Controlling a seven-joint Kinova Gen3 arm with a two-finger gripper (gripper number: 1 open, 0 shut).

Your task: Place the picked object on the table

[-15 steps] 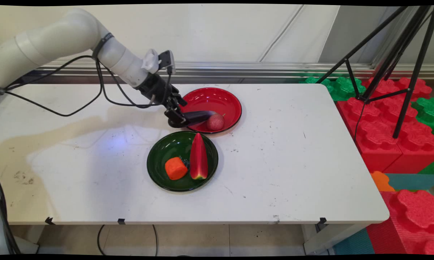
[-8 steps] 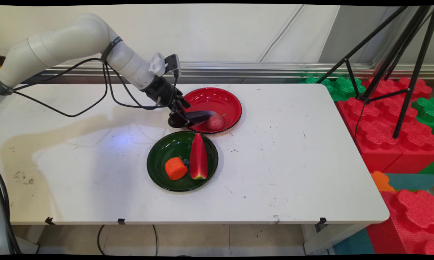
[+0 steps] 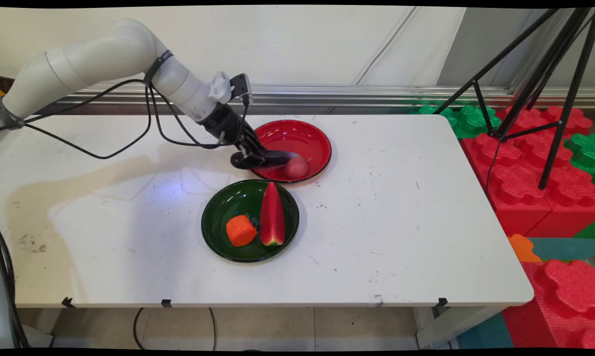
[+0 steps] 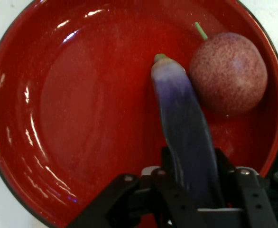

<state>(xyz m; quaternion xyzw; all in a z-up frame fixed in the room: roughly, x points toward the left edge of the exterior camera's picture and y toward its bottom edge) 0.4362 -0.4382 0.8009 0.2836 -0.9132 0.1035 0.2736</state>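
gripper (image 4: 191, 190) jaws clamped on purple eggplant (image 4: 184, 133) over red plate (image 4: 82, 118), beside speckled round fruit (image 4: 229, 71)

We see even, bright light — the arm's soft shadow (image 3: 104, 173) lies on the table (image 3: 401, 222). Glare streaks the red plate (image 4: 58, 118); the eggplant (image 4: 186, 142) close up looks blurred — the main view bows at its edges.

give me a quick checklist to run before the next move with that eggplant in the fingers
1. Grip on eggplant: gripper shut on it, ok.
2. Eggplant over the red plate: ok.
3. Eggplant tip clear of the round red fruit: very close beside it, contact cannot tell.
4. Eggplant resting on the plate or held above it: cannot tell.
5. Green plate with watermelon slice and orange piece apart from the gripper: ok.
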